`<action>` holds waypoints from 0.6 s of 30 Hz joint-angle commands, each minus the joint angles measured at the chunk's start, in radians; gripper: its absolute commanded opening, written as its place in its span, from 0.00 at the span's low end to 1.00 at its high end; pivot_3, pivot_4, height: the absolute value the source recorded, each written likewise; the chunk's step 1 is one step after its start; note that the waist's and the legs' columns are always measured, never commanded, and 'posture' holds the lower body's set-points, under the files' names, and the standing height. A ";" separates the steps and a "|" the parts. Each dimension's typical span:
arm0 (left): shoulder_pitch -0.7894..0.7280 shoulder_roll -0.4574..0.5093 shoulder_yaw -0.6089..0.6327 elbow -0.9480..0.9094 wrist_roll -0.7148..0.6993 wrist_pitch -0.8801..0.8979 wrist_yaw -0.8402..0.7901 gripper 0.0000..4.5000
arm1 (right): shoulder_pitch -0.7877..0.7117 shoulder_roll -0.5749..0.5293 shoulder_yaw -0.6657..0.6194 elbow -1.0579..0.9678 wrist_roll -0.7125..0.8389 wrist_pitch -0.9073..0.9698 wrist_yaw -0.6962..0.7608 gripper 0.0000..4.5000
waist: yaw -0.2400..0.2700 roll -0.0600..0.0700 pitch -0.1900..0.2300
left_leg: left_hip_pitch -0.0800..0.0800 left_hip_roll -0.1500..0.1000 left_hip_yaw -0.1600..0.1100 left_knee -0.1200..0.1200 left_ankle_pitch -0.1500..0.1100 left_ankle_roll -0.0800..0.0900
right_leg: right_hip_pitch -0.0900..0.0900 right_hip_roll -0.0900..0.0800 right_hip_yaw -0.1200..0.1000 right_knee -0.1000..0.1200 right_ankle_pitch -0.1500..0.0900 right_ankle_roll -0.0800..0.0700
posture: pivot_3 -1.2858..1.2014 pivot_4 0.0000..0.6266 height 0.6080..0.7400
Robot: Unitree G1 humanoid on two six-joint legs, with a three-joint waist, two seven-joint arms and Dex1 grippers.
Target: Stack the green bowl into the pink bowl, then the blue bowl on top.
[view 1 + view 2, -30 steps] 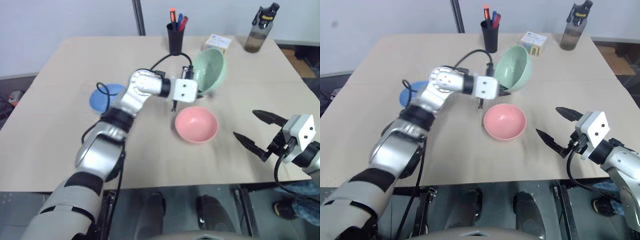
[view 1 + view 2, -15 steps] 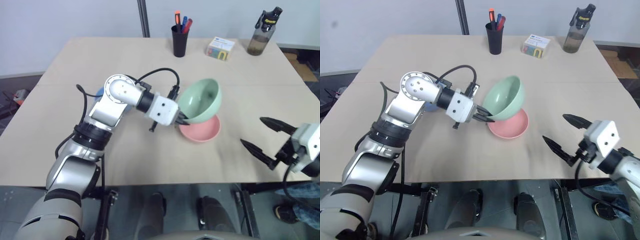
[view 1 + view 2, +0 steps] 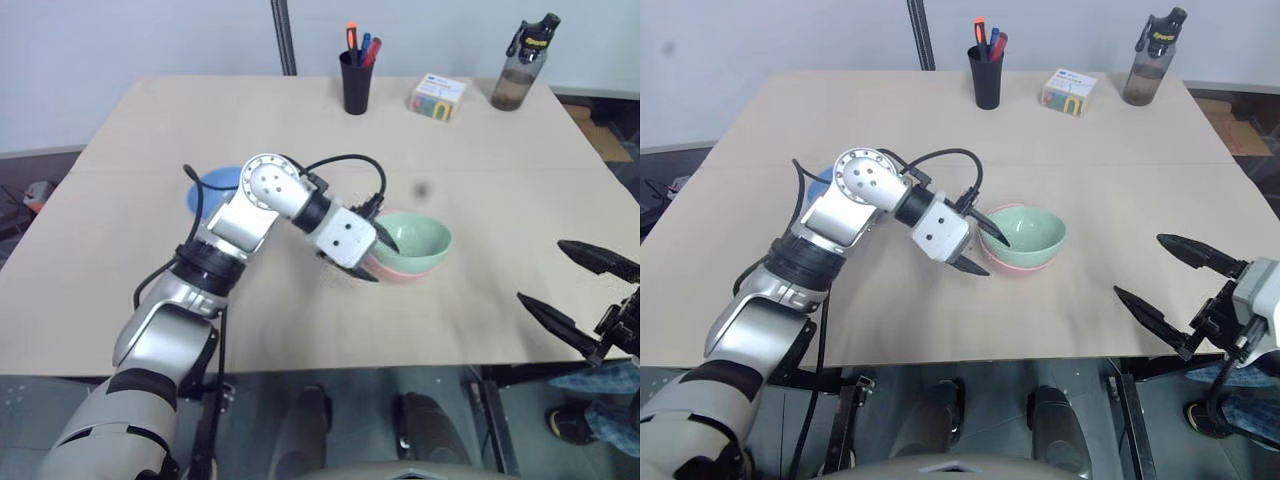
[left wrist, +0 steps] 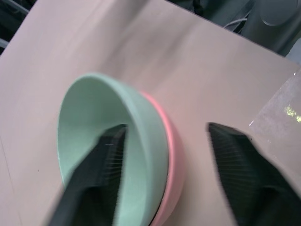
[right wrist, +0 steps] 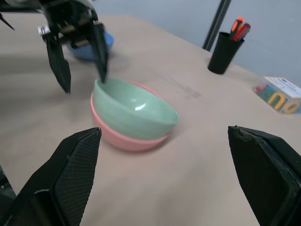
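The green bowl sits upright, nested inside the pink bowl, near the table's middle. The pink bowl's rim and outer side show under it. My left gripper is open and straddles the stack's left rim. One of its fingers is inside the green bowl, the other outside beside the pink bowl. The blue bowl rests on the table further left, partly hidden behind my left arm. My right gripper hangs open and empty over the table's front right part, well apart from the stack.
A black cup of pens, a small box and a dark bottle stand along the table's far edge. The table's front edge runs well in front of the stack.
My left gripper carried the green bowl down into the pink bowl and opened, letting it go. My right gripper drew back towards the table's front right edge.
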 commanded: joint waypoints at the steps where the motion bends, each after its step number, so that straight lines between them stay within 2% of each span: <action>1: 0.006 0.044 0.071 -0.064 -0.021 0.054 0.036 0.80 | -0.014 -0.012 0.003 -0.039 0.033 -0.004 -0.003 1.00 | -0.001 0.000 0.000 | 0.000 0.000 0.000 0.000 0.000 0.000 | 0.000 0.000 0.000 0.000 0.000 0.000 | 0.52 0.24 1.00; 6: 0.105 0.143 0.183 -0.186 0.021 0.195 0.184 0.80 | -0.068 -0.031 0.055 -0.031 0.052 0.006 -0.001 1.00 | -0.003 0.000 0.000 | 0.001 0.000 0.000 0.000 0.000 0.000 | 0.000 0.000 0.000 0.000 0.000 0.000 | 0.52 0.24 1.00; 11: 0.310 0.343 0.296 -0.371 0.240 0.431 0.383 0.80 | -0.264 -0.058 0.201 -0.001 0.080 0.035 -0.014 1.00 | -0.021 0.000 0.001 | 0.002 0.001 0.001 -0.001 0.000 0.000 | 0.000 0.000 0.000 0.000 0.000 0.000 | 0.52 0.24 1.00; 14: 0.354 0.434 0.299 -0.411 0.369 0.578 0.433 0.80 | -0.417 -0.034 0.316 0.032 0.090 0.049 -0.016 1.00 | -0.017 -0.001 0.001 | 0.001 0.001 -0.001 -0.001 0.000 0.000 | 0.000 0.000 -0.001 0.000 0.000 0.000 | 0.52 0.24 1.00; 18: 0.368 0.469 0.269 -0.387 0.472 0.640 0.492 0.80 | -0.568 0.026 0.456 0.085 0.080 0.057 -0.001 1.00 | -0.002 -0.001 0.002 | 0.000 0.000 -0.002 -0.001 0.000 0.000 | 0.000 0.000 -0.002 -0.002 0.000 0.000 | 0.52 0.24 1.00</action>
